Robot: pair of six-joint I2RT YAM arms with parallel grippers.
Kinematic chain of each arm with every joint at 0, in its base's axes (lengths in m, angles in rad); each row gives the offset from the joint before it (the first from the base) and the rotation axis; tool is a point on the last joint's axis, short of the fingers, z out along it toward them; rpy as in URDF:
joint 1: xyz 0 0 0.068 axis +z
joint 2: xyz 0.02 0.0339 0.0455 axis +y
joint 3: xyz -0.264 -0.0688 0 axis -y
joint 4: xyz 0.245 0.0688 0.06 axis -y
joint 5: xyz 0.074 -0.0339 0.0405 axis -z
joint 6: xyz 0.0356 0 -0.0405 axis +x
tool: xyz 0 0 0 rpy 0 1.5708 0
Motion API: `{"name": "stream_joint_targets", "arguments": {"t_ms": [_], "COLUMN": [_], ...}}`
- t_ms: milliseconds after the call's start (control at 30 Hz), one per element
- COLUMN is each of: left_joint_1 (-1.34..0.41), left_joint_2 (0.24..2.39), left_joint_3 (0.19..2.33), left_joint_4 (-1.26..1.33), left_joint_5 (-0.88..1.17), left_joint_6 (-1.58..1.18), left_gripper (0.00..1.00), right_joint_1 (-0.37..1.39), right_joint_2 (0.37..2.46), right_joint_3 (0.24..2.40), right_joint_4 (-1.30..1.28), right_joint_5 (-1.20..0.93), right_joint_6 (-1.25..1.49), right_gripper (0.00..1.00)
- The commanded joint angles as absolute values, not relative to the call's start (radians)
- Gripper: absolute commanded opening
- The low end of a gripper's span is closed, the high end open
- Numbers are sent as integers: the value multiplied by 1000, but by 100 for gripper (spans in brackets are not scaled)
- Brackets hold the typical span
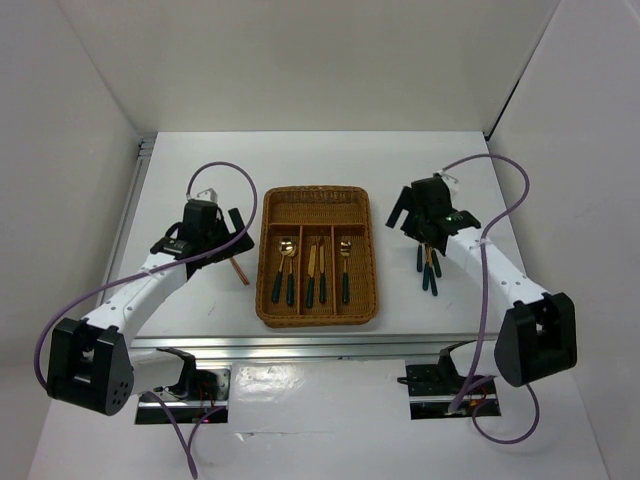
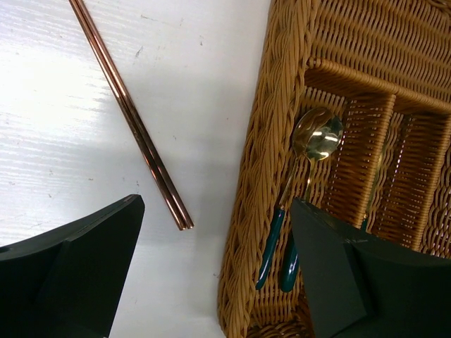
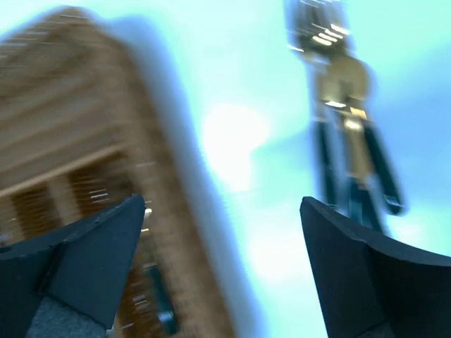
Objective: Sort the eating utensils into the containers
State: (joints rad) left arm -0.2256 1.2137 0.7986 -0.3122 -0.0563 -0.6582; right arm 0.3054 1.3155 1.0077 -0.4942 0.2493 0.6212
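My left gripper and right gripper stand apart, empty. Chopsticks run diagonally from upper left, beside the tray. Cutlery inside lies lengthwise, heads toward the top.

The top camera looks down on the table from high at 6 o'clock. Both wrist cameras hover close, sharing the tray: 3 o'clock in the left view, 9 o'clock in the right.
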Motion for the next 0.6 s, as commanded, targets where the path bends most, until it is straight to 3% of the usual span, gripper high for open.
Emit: {"name": "stream_joint_targets", "arguments": {"t_ms": [0,167,433,567], "left_joint_1": [-221,-221,-221,-221], "left_joint_2": [1190,1190,1220,1229], "left_joint_3": [793,793,793,802], "left_joint_4": [-276,-267,-267,-267], "left_joint_5": [-44,-35,-35,-35], "left_joint_6": [-650,-650,-650,-650], "left_gripper": [100,100,100,100], "right_joint_1": [209,103,83,83], "right_joint_2": [1335,1368,1466,1488], "right_joint_3": [939,867,867,856], "right_joint_4": [-511,-425,-379,-353], "right_joint_5": [239,109,52,52], "right_joint_6": [555,489,466,457], "right_gripper": [97,79,66,65]}}
